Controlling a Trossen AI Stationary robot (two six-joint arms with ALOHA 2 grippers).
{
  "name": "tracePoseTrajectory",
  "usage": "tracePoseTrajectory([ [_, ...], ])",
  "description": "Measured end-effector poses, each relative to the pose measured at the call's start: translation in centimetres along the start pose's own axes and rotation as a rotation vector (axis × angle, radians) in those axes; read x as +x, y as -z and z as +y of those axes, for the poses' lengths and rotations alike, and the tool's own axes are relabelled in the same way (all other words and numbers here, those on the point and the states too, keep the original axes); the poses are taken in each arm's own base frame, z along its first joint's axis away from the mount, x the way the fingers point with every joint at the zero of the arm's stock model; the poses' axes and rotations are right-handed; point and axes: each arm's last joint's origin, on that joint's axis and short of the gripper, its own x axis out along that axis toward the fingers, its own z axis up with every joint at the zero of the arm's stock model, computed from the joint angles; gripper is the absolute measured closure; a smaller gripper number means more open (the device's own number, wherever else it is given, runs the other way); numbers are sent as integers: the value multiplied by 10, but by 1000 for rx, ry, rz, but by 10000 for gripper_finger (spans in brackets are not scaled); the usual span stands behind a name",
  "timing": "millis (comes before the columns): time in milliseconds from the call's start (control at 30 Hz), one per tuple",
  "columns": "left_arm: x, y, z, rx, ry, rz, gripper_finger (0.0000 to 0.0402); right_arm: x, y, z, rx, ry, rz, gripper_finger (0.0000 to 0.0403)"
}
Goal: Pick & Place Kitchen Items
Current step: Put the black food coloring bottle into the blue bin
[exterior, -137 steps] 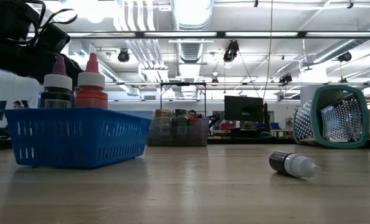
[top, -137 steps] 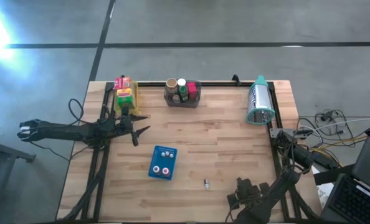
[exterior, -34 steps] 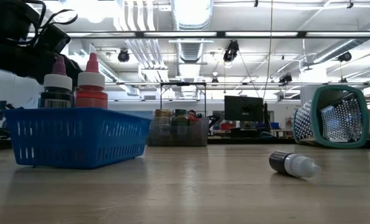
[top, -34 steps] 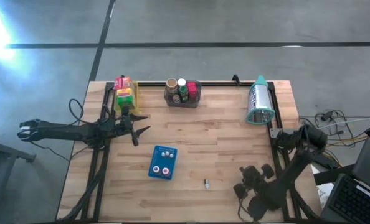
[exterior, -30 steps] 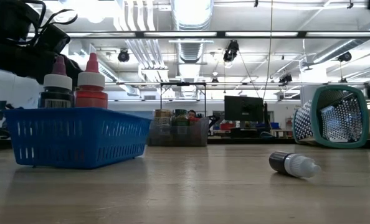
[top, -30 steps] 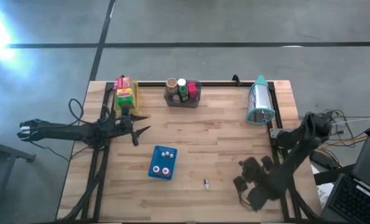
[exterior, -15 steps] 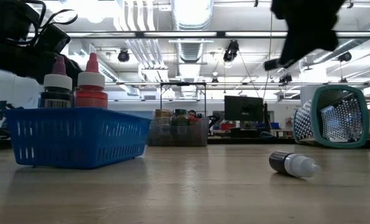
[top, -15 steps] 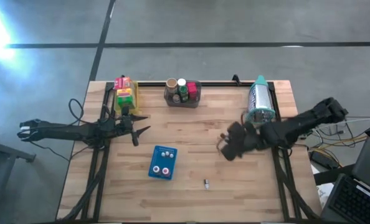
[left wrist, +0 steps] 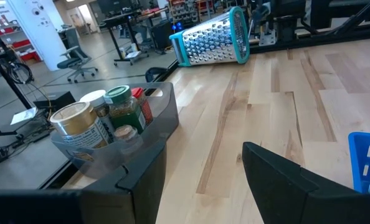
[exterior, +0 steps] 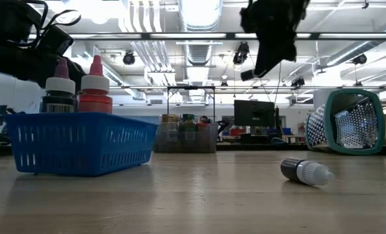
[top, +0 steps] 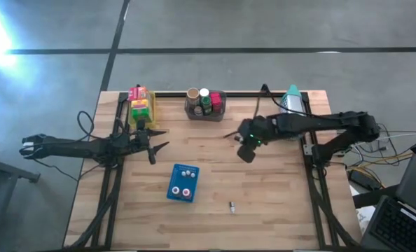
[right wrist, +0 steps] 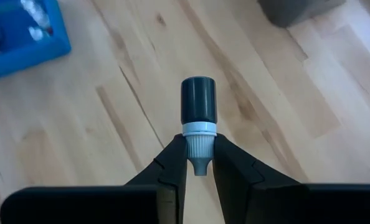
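Observation:
My right gripper (right wrist: 199, 163) hangs above the middle of the table (top: 237, 138), shut on a small bottle (right wrist: 198, 106) with a dark body and a white cap. A second such bottle (top: 231, 206) lies on its side near the front edge (exterior: 307, 171). A blue tray (top: 183, 183) holds small bottles (exterior: 94, 88). A grey bin (top: 205, 103) of jars and cans stands at the far edge. Yellow, red and green boxes (top: 140, 103) are stacked at the far left. My left gripper (top: 155, 140) waits open at the left, level above the table. My right gripper pinches the bottle's white ribbed cap (right wrist: 197, 144) between its two fingers (right wrist: 172, 163). The fingers slant down from the table's right side. The bottle lies in line with them, its dark body pointing away from the gripper, lifted clear of the table.
A teal-rimmed metal grater (top: 292, 115) lies on its side at the far right, partly under my right arm. Bare wood lies between the blue tray and the grey bin (left wrist: 110, 134), and toward the near right corner.
My right gripper has swung from the table's near right corner toward the far edge and the left, rising to above the middle of the table. Its wrist has rolled on the way. Its fingers have closed further.

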Motion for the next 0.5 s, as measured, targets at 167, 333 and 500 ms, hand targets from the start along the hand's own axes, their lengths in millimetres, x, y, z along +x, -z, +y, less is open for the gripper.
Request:
tracePoseTrajectory([
  [167, 0, 0, 0, 0, 0, 0, 186, 17, -18, -2, -77, 41, 125, 344],
  [333, 0, 0, 0, 0, 0, 0, 186, 36, -33, -1, -164, 91, 251, 347],
  [500, 0, 0, 0, 1, 0, 1, 186, 54, -41, 1, -250, 116, 352, 344],
])
